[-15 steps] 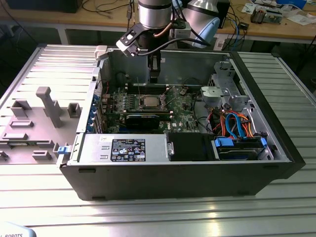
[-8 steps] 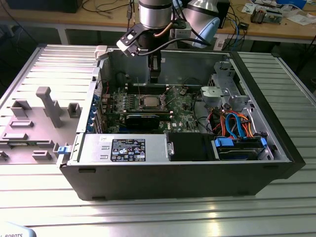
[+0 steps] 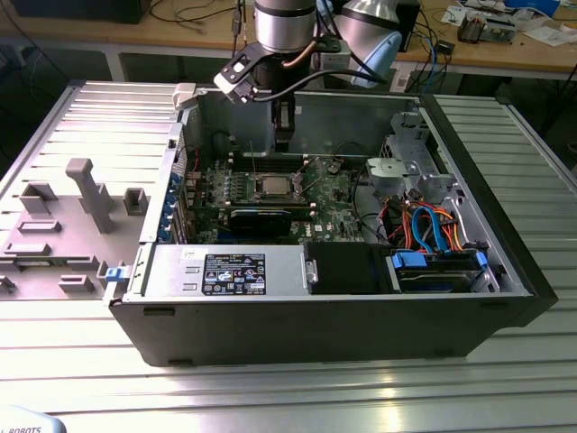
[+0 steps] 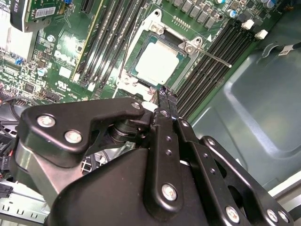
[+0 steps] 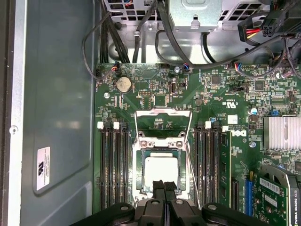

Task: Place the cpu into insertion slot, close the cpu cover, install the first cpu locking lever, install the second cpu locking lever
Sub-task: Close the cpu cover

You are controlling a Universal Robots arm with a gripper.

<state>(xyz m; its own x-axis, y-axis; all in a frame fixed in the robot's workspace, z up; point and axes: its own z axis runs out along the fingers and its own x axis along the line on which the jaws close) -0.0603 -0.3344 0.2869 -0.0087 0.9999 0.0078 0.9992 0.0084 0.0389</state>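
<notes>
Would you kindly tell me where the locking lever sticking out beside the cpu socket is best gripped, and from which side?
Probably near its free end, from above: the locking lever is a thin straight rod lying out over the memory slots, with clear space on both sides.

- I am working over a ribbed metal table (image 3: 297, 397).
- An open computer case (image 3: 361, 329) is lying on it.
- Grey holder blocks (image 3: 90, 194) are standing at the exterior view's left.

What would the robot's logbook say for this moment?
chip: lying in its socket | gripper: jaws together, empty, just over chip's edge | lever: swung out, not locked
</notes>
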